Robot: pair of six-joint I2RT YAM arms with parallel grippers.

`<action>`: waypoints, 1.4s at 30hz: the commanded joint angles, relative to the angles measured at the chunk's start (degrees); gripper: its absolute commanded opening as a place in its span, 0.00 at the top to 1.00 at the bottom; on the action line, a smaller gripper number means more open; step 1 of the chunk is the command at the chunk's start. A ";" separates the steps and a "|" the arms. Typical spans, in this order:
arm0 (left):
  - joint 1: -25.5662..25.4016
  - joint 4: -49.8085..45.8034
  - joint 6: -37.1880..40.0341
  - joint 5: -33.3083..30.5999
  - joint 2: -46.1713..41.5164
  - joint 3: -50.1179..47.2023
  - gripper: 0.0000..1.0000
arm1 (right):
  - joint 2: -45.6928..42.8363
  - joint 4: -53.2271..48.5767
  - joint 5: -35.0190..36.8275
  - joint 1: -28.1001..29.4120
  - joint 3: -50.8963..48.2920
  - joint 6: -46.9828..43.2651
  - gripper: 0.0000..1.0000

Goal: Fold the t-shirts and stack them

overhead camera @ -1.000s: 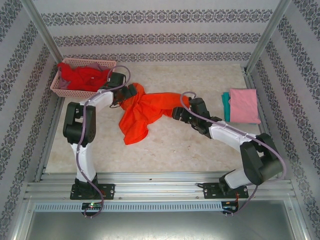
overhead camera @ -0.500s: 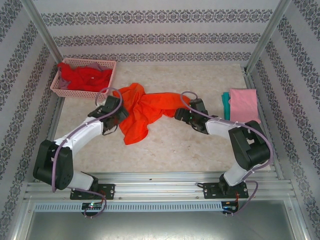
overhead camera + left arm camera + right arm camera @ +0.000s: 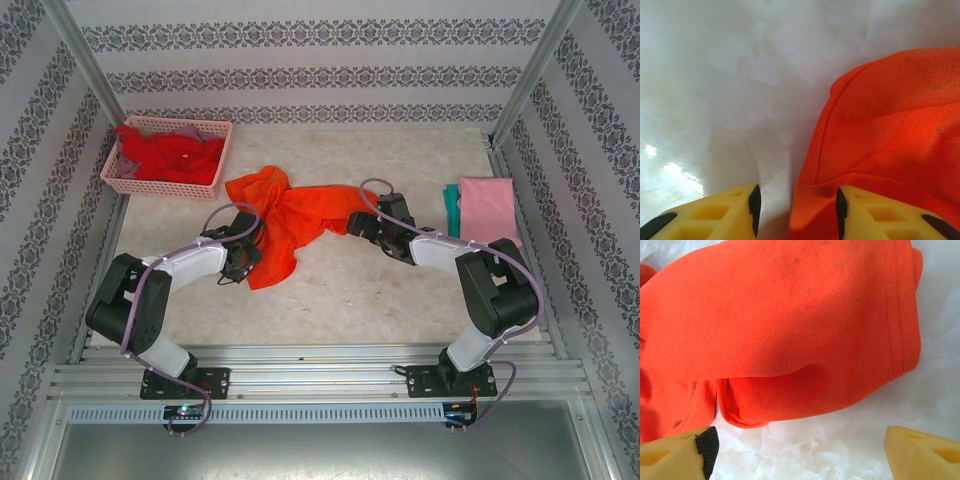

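Observation:
The bright orange t-shirt (image 3: 290, 225) lies crumpled across the middle of the table. My left gripper (image 3: 247, 252) is low at its near left edge. In the left wrist view the orange t-shirt (image 3: 890, 115) has its hem between the half-closed fingers of the left gripper (image 3: 797, 210); the right pad touches cloth and a gap remains on the left. My right gripper (image 3: 365, 228) is at the shirt's right end, and in the right wrist view that gripper (image 3: 800, 450) stands wide open over bare table just short of the orange sleeve (image 3: 790, 315).
A folded pink t-shirt (image 3: 488, 210) lies on a teal one (image 3: 452, 212) at the right edge. The pink lattice basket (image 3: 150, 186) at the back left holds red t-shirts (image 3: 165, 155) and a grey one (image 3: 205, 132). Metal rails run along the near edge.
My left arm swung from beside the basket down to the shirt's near left edge, and its jaws narrowed. The shirt's back left corner now lies free. My right gripper barely moved.

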 commanded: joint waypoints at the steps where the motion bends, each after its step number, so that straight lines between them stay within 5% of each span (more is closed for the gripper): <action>1: -0.50 3.54 -3.04 1.71 1.36 0.03 0.59 | -0.80 0.47 -0.19 -0.49 -0.63 -0.64 0.14; 8: -0.42 2.98 -1.55 1.25 2.35 2.12 0.68 | -0.63 0.34 0.20 -0.53 -0.53 -0.64 0.14; 15: -0.34 1.69 -0.56 0.05 1.53 2.14 0.99 | 1.00 -0.97 3.58 -2.12 1.10 1.74 0.15; 17: -0.24 0.89 -0.16 -0.80 0.51 2.06 1.00 | 2.51 -1.72 4.60 -2.90 2.35 2.43 0.19; 23: 0.02 0.13 1.00 -1.72 -1.73 1.78 1.00 | 9.83 -2.97 -1.07 -4.84 7.20 3.42 0.46; 25: 0.08 -0.08 1.22 -1.87 -2.35 1.78 1.00 | 10.88 -1.45 -3.37 -5.50 7.63 4.29 0.73; 29: 0.32 -1.62 2.50 -3.33 -4.48 2.21 1.00 | 6.31 -1.24 -2.79 -6.66 7.64 2.88 1.00; 42: 6.08 -7.68 9.02 -7.46 -15.53 4.83 1.00 | -15.42 -7.80 0.76 -9.51 6.35 -4.70 1.00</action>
